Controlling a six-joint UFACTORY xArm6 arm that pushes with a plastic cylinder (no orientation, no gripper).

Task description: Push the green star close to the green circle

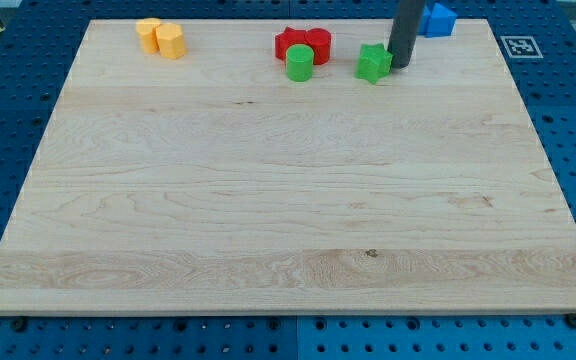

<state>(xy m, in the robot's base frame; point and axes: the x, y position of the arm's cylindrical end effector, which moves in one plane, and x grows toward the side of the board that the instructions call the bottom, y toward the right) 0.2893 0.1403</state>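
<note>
Green star near the desk's top edge, tip at its right.
The green star (373, 62) has no clear long axis; the tip (402, 65) touches its right side, green circle (299, 65) leftward; no claw shows.

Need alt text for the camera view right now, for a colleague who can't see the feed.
My tip sits at the right edge of the green star near the board's top, with the green circle a short gap to the star's left. Red blocks sit behind the circle, yellow blocks top left, a blue block top right.
</note>
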